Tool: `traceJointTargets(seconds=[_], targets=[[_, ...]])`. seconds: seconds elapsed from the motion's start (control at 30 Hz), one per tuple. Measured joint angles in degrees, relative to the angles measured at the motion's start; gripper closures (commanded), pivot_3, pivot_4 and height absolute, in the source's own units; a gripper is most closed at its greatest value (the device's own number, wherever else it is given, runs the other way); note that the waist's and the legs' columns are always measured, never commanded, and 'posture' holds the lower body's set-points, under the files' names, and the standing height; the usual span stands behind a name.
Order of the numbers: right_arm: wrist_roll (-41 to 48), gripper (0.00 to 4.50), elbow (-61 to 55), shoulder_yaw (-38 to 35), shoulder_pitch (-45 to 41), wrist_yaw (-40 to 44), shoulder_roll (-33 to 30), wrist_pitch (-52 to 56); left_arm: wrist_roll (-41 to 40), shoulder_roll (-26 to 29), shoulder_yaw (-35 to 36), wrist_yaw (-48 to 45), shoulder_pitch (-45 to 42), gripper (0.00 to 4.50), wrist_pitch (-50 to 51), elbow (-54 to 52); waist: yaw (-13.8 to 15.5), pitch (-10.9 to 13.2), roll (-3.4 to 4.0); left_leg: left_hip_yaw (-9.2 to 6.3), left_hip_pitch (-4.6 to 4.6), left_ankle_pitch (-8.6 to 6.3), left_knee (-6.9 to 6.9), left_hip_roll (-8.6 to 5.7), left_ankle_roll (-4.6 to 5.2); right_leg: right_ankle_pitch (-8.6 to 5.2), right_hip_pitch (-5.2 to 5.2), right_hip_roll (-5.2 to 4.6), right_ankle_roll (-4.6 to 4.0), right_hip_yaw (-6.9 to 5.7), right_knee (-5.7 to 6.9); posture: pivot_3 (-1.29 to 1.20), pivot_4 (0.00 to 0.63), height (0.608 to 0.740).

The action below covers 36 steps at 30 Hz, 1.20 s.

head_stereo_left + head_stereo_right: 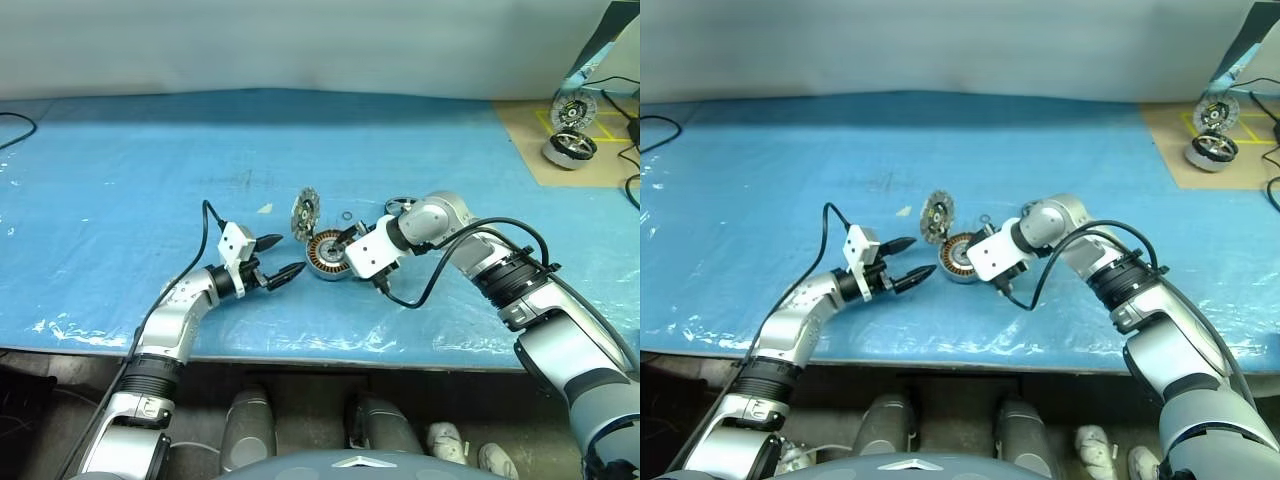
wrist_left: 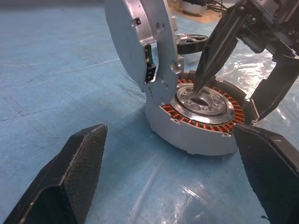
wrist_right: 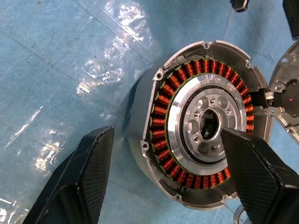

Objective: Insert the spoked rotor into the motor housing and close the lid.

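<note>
The motor housing (image 1: pixel 327 255) lay flat on the blue-covered counter (image 1: pixel 120 170), near its middle, its ring of copper windings and silver centre facing up. The lid (image 1: pixel 304 212) stood on edge at the housing's 11 o'clock, touching its rim and leaning away from it. The spoked rotor (image 2: pixel 191 43) lay flat on the counter just beyond the housing, partly hidden by the right arm.

The right gripper (image 3: pixel 163 186) pointed steeply down over the housing with its fingers (image 3: pixel 81 182) spread wide and holding nothing; one fingertip stood over the silver centre, and the other hung outside the rim. Contact with the hub could not be judged.

The left gripper (image 1: pixel 276 257) hovered level at the housing's 9 o'clock, just beside it, fingers (image 2: pixel 70 172) wide apart and empty.

At the counter's 2 o'clock corner, well apart, a shiny silver wheel (image 1: pixel 569 148) and a spoked disc (image 1: pixel 573 109) rested on a brown board (image 1: pixel 530 140).
</note>
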Motion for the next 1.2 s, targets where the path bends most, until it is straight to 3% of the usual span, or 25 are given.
traceJointTargets(seconds=[0.27,0.37,0.5,0.7,0.9,1.2], targets=[[-3.8,0.67,0.4,0.3,0.0,-0.9,0.4,-3.5,0.1,-0.2,0.0,0.0,-0.1,0.00,-1.3,1.3,0.0,0.0,0.00,0.00,0.00,0.00,0.05,0.01,0.00,0.00,0.01,0.00,-0.01,0.00,0.04,0.00,0.150,0.740],[-4.7,1.23,1.5,0.6,0.0,-1.6,0.6,-5.0,0.2,-0.4,-0.1,0.0,-0.1,0.00,-1.3,1.3,0.0,0.0,-0.01,0.00,0.04,0.00,0.06,0.02,0.00,0.00,0.04,0.00,-0.01,0.00,0.05,0.00,0.150,0.740],[-6.2,2.53,4.0,1.0,-1.0,-4.0,1.5,-7.9,0.2,-0.5,-0.3,0.0,-0.3,0.00,-1.3,1.3,0.0,0.0,0.00,0.00,0.07,0.00,0.13,0.03,0.01,-0.01,0.06,0.00,-0.02,0.01,0.10,0.00,0.150,0.740],[-8.5,2.54,1.5,1.3,-1.3,-3.0,0.5,-8.1,0.2,-0.5,-0.4,0.0,-0.3,0.00,-1.3,1.3,0.0,0.0,0.01,-0.01,0.01,0.01,0.27,0.02,0.04,-0.01,0.07,-0.01,-0.03,0.04,0.10,0.00,0.150,0.740],[-4.8,2.54,-7.7,-1.4,1.7,4.8,2.1,11.9,0.2,-0.7,-0.7,0.0,-0.3,0.00,-1.1,1.2,0.0,0.0,-0.02,-0.04,0.00,0.03,0.21,0.04,0.08,0.00,0.04,0.01,-0.01,0.02,0.10,0.00,0.150,0.740],[-6.0,2.54,-16.6,-2.7,3.8,4.9,5.9,40.9,0.2,-1.1,-1.3,0.0,-0.1,0.00,-1.1,1.1,0.1,0.0,-0.02,-0.10,0.19,-0.03,0.22,0.05,-0.03,-0.01,0.19,0.00,-0.03,0.03,0.11,0.00,0.150,0.740]])
